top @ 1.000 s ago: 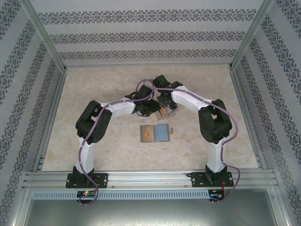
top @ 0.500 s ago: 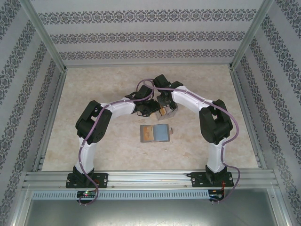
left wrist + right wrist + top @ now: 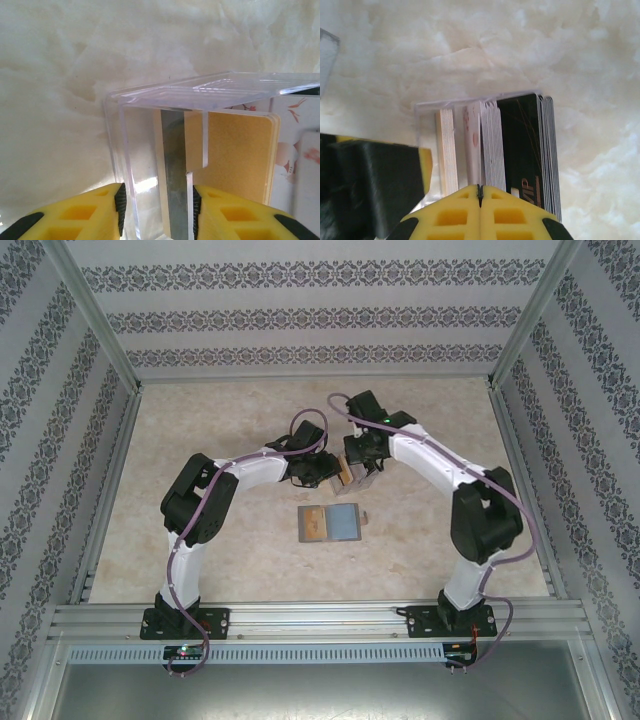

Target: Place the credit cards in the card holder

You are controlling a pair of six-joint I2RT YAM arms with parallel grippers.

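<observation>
- Above the boxed credit cards, right gripper has just closed flush; a pinched card cannot be confirmed.
- Left gripper, half-spread, is at the clear box's edge.
- Card holder lies open at 6 o'clock of it, awaiting a card.

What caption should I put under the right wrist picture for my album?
Shut right pincer at a clear box packed with cards.

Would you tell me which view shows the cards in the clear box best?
The right wrist view: the cards stand edge-on, so tan, white, grey and black ones separate. The left wrist view shows a tan card face-on in the box. From the top they are a small speck.
</observation>
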